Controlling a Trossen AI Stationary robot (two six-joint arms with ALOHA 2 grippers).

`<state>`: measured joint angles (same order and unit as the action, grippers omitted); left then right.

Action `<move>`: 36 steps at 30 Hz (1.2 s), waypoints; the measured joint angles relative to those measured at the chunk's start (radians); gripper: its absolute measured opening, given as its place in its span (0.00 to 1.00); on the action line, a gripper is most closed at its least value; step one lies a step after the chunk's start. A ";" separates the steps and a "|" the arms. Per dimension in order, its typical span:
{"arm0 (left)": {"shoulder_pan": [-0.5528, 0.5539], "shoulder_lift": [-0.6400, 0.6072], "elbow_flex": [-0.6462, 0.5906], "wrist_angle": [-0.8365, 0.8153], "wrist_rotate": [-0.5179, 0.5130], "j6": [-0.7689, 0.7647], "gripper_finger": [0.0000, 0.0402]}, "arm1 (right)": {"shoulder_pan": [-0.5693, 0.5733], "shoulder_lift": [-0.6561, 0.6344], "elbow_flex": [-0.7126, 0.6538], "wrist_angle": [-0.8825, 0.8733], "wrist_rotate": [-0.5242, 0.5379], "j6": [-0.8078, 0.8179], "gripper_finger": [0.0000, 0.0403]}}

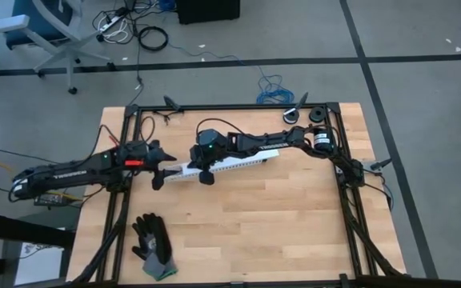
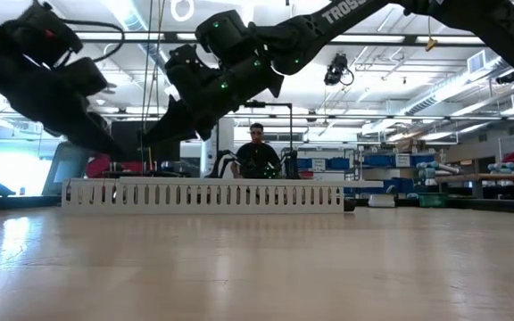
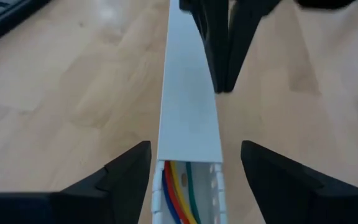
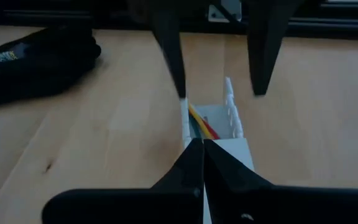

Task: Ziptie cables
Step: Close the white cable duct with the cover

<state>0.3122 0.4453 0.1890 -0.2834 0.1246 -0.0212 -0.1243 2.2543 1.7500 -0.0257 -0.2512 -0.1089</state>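
The left gripper (image 3: 188,171) is spread wide, its 2 fingers straddling the open end of the white slotted duct (image 3: 188,99) without touching it. The cables (image 3: 178,190), red, yellow, blue and green, lie inside that duct end. The right gripper (image 4: 202,163) is pressed closed above the duct's lid, holding nothing.

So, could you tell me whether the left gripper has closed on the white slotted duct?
No: in the left wrist view the left gripper is open, its two fingers standing apart on either side of the white slotted duct without touching it.
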 joint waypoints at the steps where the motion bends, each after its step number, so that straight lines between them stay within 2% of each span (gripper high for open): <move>1: 0.000 -0.019 -0.001 -0.009 0.000 -0.013 0.65 | 0.000 0.000 0.000 -0.003 0.000 0.000 0.00; 4: 0.000 -0.055 -0.043 -0.013 0.000 -0.055 0.64 | 0.001 0.000 0.000 -0.002 -0.005 0.000 0.00; 8: 0.000 -0.042 -0.105 0.071 -0.001 -0.098 0.64 | 0.004 0.000 0.000 -0.004 -0.006 0.000 0.00; 22: -0.006 0.045 -0.109 0.089 0.010 -0.033 0.64 | 0.012 0.000 0.000 -0.023 -0.006 -0.002 0.00; 36: -0.006 0.052 -0.109 0.086 0.028 -0.038 0.64 | 0.012 0.000 0.000 -0.048 -0.014 0.009 0.00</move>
<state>0.3061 0.4973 0.0799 -0.1977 0.1524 -0.0589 -0.1120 2.2543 1.7504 -0.0736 -0.2649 -0.1002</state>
